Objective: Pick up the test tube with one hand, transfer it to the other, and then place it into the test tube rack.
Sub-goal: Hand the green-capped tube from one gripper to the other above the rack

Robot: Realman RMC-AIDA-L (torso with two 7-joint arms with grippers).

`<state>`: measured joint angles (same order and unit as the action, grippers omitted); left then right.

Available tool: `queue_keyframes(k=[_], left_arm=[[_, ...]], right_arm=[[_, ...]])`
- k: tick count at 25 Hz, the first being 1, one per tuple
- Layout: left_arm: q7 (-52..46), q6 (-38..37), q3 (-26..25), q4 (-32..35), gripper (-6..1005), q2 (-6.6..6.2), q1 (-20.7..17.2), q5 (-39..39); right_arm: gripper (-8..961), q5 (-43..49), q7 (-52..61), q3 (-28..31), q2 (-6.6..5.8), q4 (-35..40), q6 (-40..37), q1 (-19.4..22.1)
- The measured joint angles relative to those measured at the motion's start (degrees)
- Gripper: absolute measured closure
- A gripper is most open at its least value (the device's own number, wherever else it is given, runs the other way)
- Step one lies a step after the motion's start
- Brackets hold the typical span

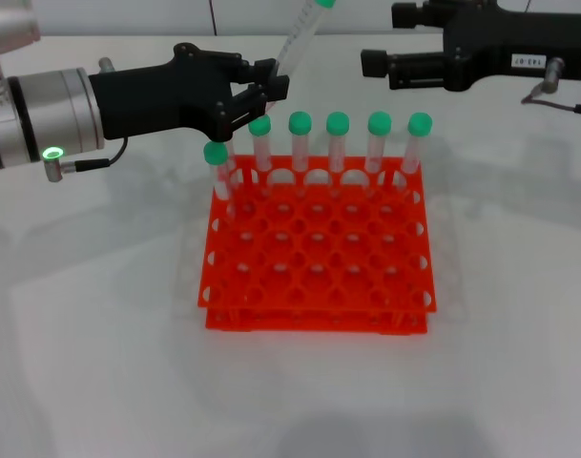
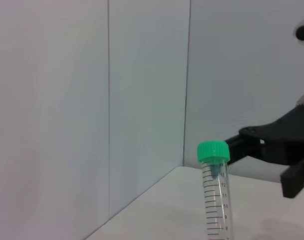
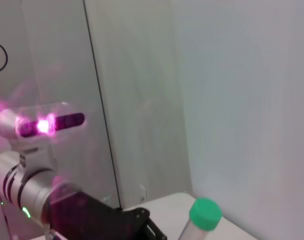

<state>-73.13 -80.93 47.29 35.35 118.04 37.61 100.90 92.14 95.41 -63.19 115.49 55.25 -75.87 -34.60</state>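
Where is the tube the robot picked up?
In the head view, the test tube is held tilted in the left tool, above the rack's back-left corner, cap toward the right tool.

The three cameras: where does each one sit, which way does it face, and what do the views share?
Head view: above, looking forward and down at the test tube rack; both arms show, left gripper holding the test tube.
Left wrist view: faces the wall; the right gripper shows.
Right wrist view: faces the wall; the left arm shows.
Shared: all show the held tube's green cap.
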Motion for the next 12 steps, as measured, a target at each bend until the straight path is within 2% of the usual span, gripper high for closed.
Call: queue_keyframes(k=[12], left_arm=[[0.07, -0.28, -0.01, -0.01, 829, 0.0, 0.21, 0.0]], right_arm=[[115, -1.05, 0.04, -0.81, 0.18, -1.77, 0.47, -2.67]])
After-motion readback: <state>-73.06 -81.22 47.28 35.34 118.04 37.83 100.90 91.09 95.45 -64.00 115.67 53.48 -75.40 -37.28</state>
